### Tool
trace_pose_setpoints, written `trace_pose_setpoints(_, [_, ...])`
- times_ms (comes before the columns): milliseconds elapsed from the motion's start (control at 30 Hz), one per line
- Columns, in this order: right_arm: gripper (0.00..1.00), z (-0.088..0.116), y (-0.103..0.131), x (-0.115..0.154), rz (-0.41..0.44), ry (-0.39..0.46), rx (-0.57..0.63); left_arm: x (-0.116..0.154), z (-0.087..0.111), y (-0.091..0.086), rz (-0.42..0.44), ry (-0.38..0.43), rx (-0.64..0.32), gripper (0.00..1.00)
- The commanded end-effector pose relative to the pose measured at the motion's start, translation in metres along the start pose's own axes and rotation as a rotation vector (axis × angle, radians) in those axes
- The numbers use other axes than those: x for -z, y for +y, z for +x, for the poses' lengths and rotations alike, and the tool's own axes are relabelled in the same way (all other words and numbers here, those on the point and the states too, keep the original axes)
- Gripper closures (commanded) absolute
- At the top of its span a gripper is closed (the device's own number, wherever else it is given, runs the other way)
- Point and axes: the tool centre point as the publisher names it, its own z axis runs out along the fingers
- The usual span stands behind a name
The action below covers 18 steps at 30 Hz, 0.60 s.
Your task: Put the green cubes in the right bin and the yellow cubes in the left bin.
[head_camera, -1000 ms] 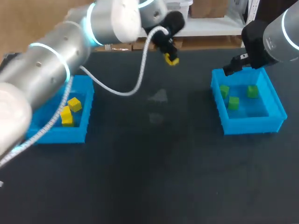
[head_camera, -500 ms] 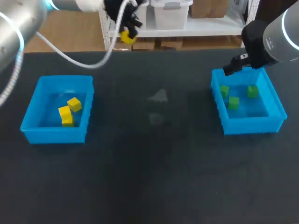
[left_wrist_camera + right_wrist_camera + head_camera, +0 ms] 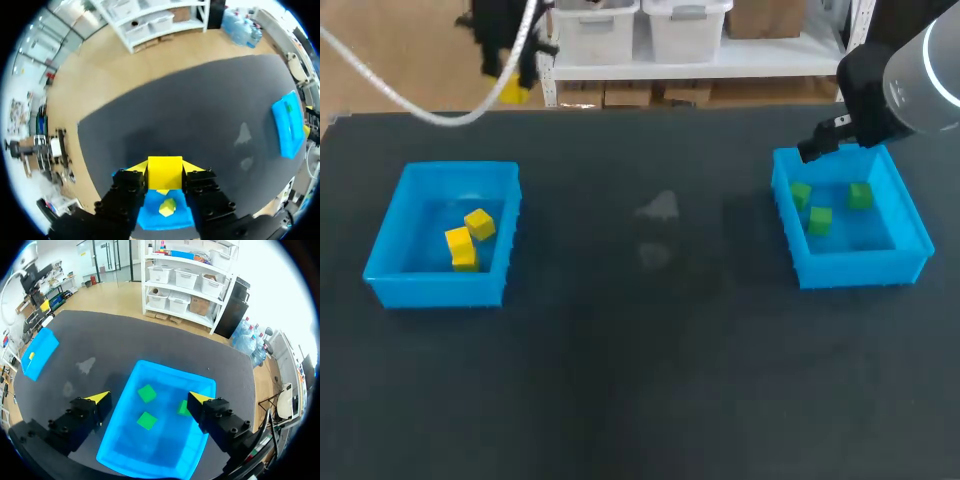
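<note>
**Left arm.** The left gripper [image 3: 165, 169] is clamped on a yellow cube [image 3: 165, 176], one fingertip against each side face. The cube sits square in the grip, with no long axis to align.

**Target.** In the left wrist view the left bin [image 3: 181, 216] lies directly ahead of the gripper, framed between its fingers. A loose yellow cube [image 3: 167, 206] is already inside. The head view shows three yellow cubes [image 3: 470, 235] in that bin, and the gripper stands high, beyond the bin's far wall.

**Right arm.** The right gripper [image 3: 150, 398] hangs over the right bin [image 3: 125, 450], fingers apart and empty. Three green cubes [image 3: 146, 420] lie in the bin beneath it.

**Surface.** No loose cubes show on the surface [image 3: 640, 350].

**Assessment.** The left arm is the nearer one. The held cube appears to be the last to place, by a descent along the gripper's axis and then release.
</note>
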Motion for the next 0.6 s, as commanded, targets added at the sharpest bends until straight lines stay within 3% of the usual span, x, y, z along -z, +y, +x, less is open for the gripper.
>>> trace_pose_setpoints(33, [0.00, 0.003, 0.001, 0.001, 0.007, -0.009, -0.002, -0.018, 0.143, 0.011, 0.023, -0.268, 0.030, 1.00])
trace_pose_setpoints(367, [0.00, 0.003, 0.001, 0.001, 0.007, -0.009, -0.002, -0.049, 0.170, 0.002, 0.076, -0.224, 0.107, 1.00])
trace_pose_setpoints(600, [0.00, 0.003, 0.001, 0.001, 0.007, -0.009, -0.002, -0.054, 0.170, 0.000, 0.090, -0.221, 0.116, 1.00])
